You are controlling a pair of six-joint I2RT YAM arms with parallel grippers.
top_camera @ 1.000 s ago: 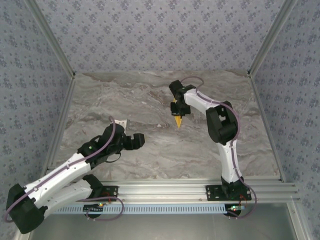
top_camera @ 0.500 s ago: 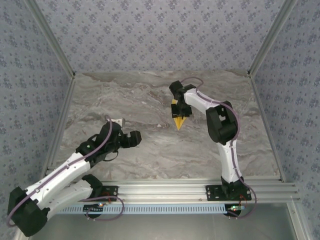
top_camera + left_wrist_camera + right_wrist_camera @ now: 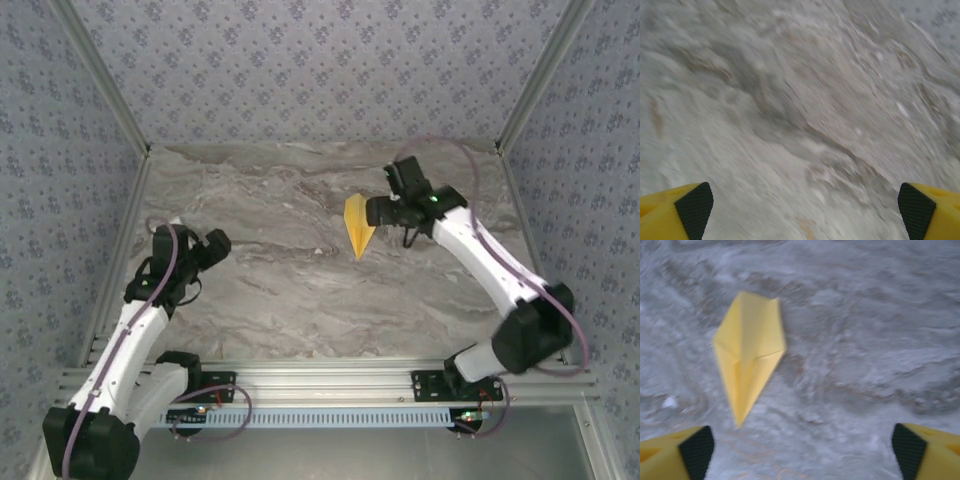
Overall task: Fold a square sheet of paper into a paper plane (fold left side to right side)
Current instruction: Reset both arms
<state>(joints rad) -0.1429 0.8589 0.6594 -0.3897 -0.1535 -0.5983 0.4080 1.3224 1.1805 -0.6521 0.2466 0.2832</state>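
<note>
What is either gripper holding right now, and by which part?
Nothing is held. The paper plane lies loose on the table, clear of the open right gripper; the left gripper is open too.

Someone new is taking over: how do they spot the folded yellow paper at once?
Start from the grey marbled tabletop, then go right of centre in its far half, beside the right gripper. Lying flat there is the mustard-yellow paper plane, a creased dart with its sharp tip pointing to the table's near edge, bright yellow against the grey stone.
</note>
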